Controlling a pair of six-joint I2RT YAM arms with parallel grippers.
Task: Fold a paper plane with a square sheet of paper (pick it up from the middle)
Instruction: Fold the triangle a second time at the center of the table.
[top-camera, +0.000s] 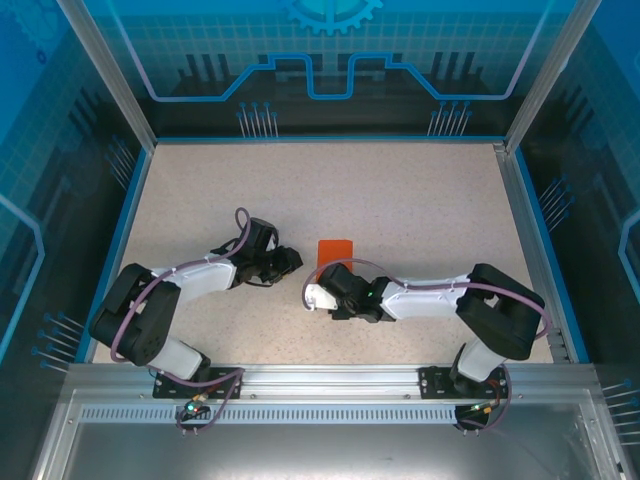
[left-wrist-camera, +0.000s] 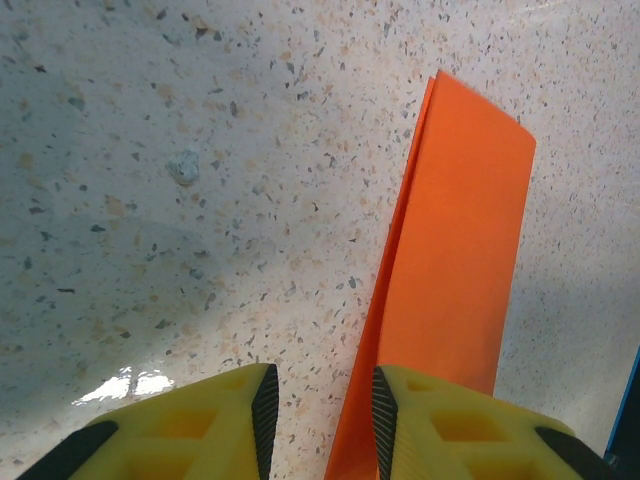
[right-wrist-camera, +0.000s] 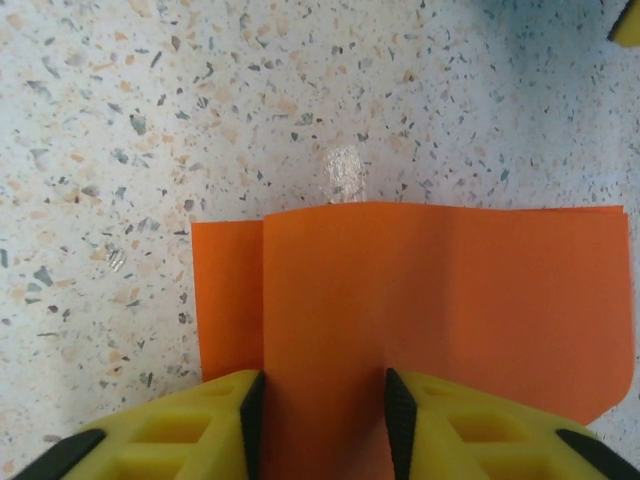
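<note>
Folded orange sheet (right-wrist-camera: 480, 300) looks light, limp — pinch mid-edge; right gripper (right-wrist-camera: 323, 400) straddles it half-open, left gripper (left-wrist-camera: 322, 400) half-open, empty.

Readable text: none in any view; no letters, numbers or brand marks can be made out.
Emblem: a light-blue cogwheel graphic (top-camera: 331, 12) at the top centre of the frame, printed on the blue grid-patterned back wall panel (top-camera: 420, 50).
Thin bright orange sheet of paper (right-wrist-camera: 450, 300): plain, unprinted.
</note>
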